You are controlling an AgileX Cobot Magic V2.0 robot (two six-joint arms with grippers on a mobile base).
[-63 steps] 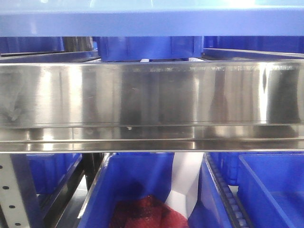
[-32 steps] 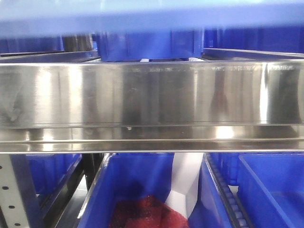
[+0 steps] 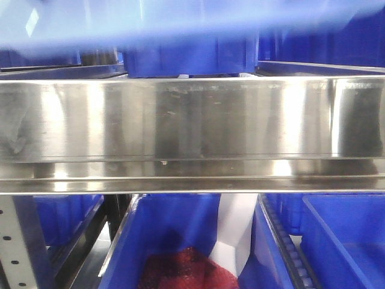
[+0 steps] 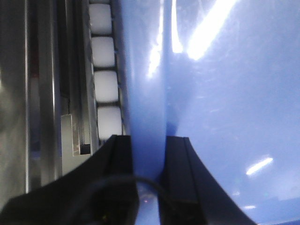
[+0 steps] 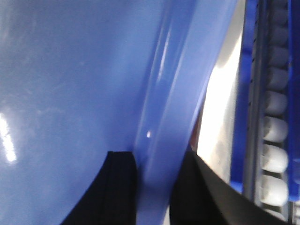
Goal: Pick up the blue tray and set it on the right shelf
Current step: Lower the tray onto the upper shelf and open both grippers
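Blue tray [image 3: 180, 24] was clamped by left gripper [image 4: 147, 143] and right gripper [image 5: 152, 159]; best kept level clearing right shelf [image 3: 192, 120] at 6 o'clock.

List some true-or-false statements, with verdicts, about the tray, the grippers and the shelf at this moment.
1. The left gripper pinches the rim of the blue tray between its fingers. True.
2. The right gripper is open and clear of the tray. False: it is also shut on the tray's rim.
3. In the front view, the tray shows above the steel front lip of the right shelf. True.
4. The bin under the shelf is empty. False: the dark-blue bin holds a red item.
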